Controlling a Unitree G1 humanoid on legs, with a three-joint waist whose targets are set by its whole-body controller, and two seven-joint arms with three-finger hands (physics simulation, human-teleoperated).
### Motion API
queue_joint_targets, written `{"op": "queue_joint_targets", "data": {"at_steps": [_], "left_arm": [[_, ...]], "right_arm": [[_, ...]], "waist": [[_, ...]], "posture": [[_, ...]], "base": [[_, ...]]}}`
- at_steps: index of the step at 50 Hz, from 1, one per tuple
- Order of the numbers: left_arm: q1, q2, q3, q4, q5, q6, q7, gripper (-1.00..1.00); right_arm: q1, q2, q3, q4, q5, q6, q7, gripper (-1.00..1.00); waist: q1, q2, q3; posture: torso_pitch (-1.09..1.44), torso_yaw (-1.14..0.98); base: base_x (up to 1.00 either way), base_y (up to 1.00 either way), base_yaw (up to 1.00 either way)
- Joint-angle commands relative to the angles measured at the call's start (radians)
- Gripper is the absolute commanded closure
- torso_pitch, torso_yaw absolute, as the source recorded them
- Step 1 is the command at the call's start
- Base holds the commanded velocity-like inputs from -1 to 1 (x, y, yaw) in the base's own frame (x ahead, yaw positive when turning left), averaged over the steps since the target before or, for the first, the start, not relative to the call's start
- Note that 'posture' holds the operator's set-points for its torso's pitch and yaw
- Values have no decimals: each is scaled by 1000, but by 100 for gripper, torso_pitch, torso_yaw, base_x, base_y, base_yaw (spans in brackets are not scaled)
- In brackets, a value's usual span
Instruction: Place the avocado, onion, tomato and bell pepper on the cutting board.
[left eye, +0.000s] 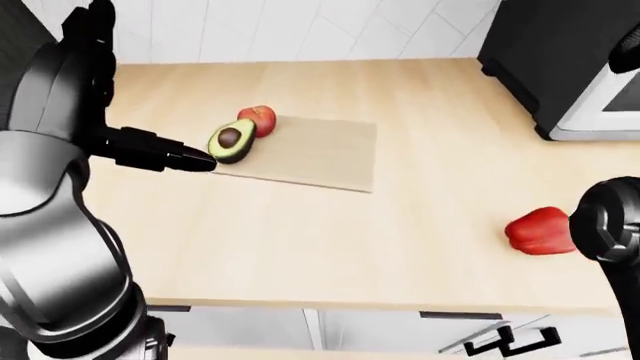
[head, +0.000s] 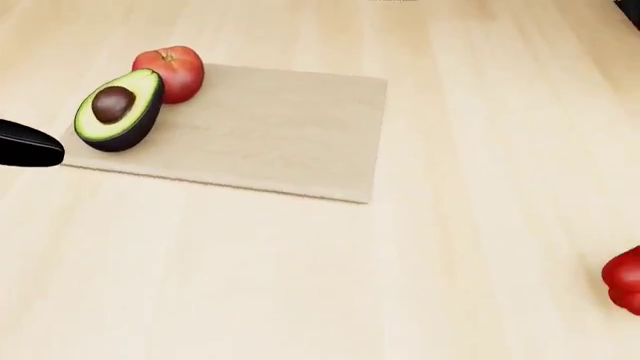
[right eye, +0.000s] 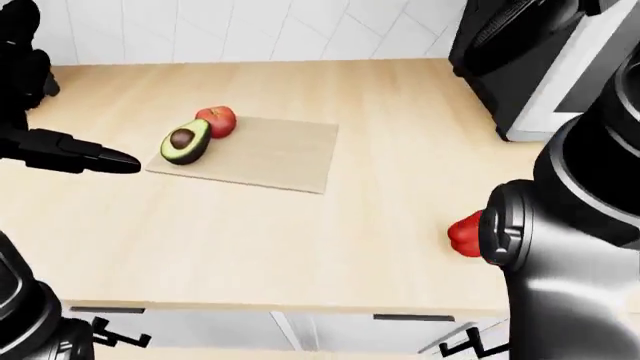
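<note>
Lying on the pale wooden surface (left eye: 300, 240), the cutting board (left eye: 310, 154) carries two of the task's things at its left end in the left-eye view: the halved avocado (left eye: 231, 140), cut face and brown pit turned up, and the tomato (left eye: 259, 119) just behind it, the two touching. The rest of the board is bare wood.

The red bell pepper (left eye: 538, 231) sits on the surface well apart from the board, toward the right edge of the left-eye view, partly hidden by the robot's right arm (left eye: 612, 225). The head view catches only a sliver of it at the right border. The onion does not show in any view.

The left hand (left eye: 150, 148) reaches in from the left, and its dark fingers (left eye: 190, 159) point toward the board's left edge, near the avocado but not touching it. They lie close together in a narrow point and hold nothing. The right hand itself is out of sight; only the bulky arm joint shows, so I cannot tell how its fingers stand.

A black appliance (left eye: 560, 60) stands at the upper right, against the white tiled wall (left eye: 300, 30).
</note>
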Motion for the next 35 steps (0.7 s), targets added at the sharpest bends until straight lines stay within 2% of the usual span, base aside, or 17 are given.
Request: {"op": "queue_joint_targets", "data": {"at_steps": [1, 8, 9, 14, 18, 27, 29, 30, 35], "left_arm": [[-27, 14, 14, -19, 9, -24, 14, -100], [-17, 14, 18, -26, 5, -26, 16, -100], [-28, 50, 24, -57, 15, 13, -15, -100], [-27, 49, 22, -65, 19, 21, -17, -100], [-21, 50, 23, -72, 22, 23, -17, -100], [-9, 50, 32, -90, 15, 36, -14, -100], [-10, 54, 32, -91, 15, 40, -15, -100], [-7, 55, 32, -95, 15, 42, -15, -100], [-6, 49, 29, -94, 14, 44, -7, -100]], "right_arm": [[-21, -30, 8, -15, 23, 24, 0, -100], [31, -130, 44, -77, 95, 106, 0, -100], [100, -175, 37, -131, 115, 148, 0, -100], [177, -240, 39, -214, 145, 238, 0, -100], [216, -239, 29, -246, 141, 260, 0, -100], [392, -81, -6, -356, 23, 258, 0, -100], [419, -171, -21, -390, 101, 319, 0, -100], [432, -188, -23, -404, 114, 340, 0, -100], [527, -160, -62, -456, 91, 338, 0, -100]], "waist": [[-5, -2, -29], [-45, 0, -29], [-48, 0, -29], [-55, -9, -31], [-54, -9, -32], [-50, -17, -39], [-48, -19, -42], [-45, -22, -44], [-41, -25, -43]], "posture": [[0, 0], [0, 0], [0, 0], [0, 0], [0, 0], [0, 0], [0, 0], [0, 0], [0, 0]], "base": [[0, 0, 0], [0, 0, 0], [0, 0, 0], [0, 0, 0], [0, 0, 0], [0, 0, 0], [0, 0, 0], [0, 0, 0], [0, 0, 0]]}}
